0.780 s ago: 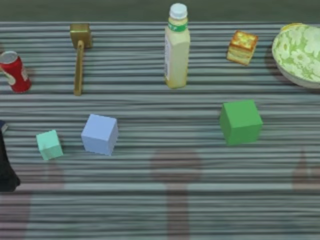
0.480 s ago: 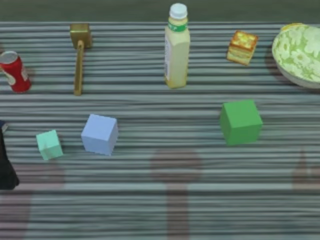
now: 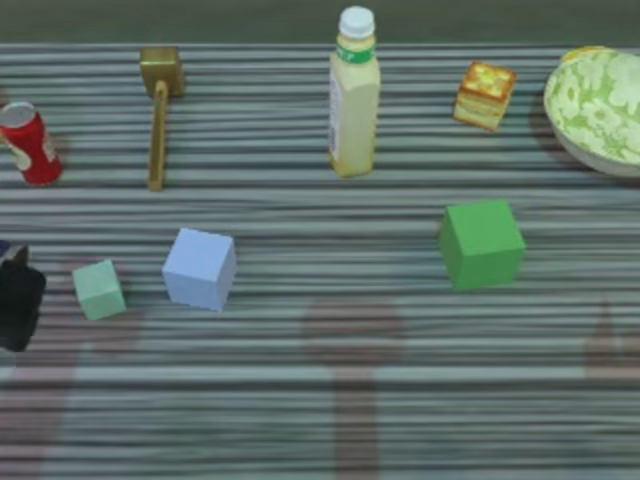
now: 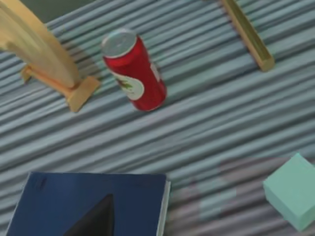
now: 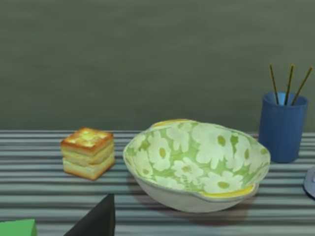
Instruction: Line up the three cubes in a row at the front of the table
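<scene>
The left pincer showed only as a dark mass at the left edge of the top view, level with the small mint-green cube and just beside it; whether its fingers were spread or pressed together could not be told, since the left wrist view caught only one dark fingertip over a blue book. The right pincer did not appear in the top view, and its wrist view gave only a dark tip at the lower edge, so its state could not be told either. Right of the mint cube sat the pale lavender-blue cube, near it and turned at a slight angle; the larger bright green cube lay well apart in the right half, and all three sat in the middle band of the striped surface, not at its lower edge. The likely trouble was a sideways nudge: approaching from the left, a finger could push the mint cube into the lavender one instead of straddling it. The book lying under the pincer could also be caught on a low descent. The red can, the hammer and the bottle in the upper part stood well clear of that path.
</scene>
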Robot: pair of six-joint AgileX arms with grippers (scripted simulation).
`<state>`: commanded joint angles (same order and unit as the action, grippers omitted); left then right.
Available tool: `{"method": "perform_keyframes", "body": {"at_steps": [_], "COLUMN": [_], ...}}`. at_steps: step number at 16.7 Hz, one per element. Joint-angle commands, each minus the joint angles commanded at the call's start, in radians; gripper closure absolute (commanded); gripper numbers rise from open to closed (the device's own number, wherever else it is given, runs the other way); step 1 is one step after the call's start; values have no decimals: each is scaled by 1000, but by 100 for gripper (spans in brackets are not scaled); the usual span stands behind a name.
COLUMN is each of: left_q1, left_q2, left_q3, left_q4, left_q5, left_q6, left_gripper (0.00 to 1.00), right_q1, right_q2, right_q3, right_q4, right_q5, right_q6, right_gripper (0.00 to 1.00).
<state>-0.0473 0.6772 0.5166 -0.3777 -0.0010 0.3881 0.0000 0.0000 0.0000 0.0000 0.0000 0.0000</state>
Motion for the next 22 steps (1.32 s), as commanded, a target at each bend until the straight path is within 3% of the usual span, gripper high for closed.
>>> {"method": "perform_keyframes", "body": {"at_steps": [6,12,16,22], "left_q1": [-42,-75,-87,-83], "left_q2": [623,1073,1233,1251], "left_q3": [407,741,868,885], "left_q4": [-325,-572,-654,-664], "left_q5": [-1,0,2,2], "left_q6": [324,579,670,682], "left_gripper": [0,0,0,0], "right_q1": [0,0,0,0], "right_q2": [0,0,0,0], "right_q3": [0,0,0,0], "right_q4": [0,0,0,0], "right_q5": [0,0,0,0], "right_q6": [0,0,0,0], "right_gripper": [0,0,0,0]}}
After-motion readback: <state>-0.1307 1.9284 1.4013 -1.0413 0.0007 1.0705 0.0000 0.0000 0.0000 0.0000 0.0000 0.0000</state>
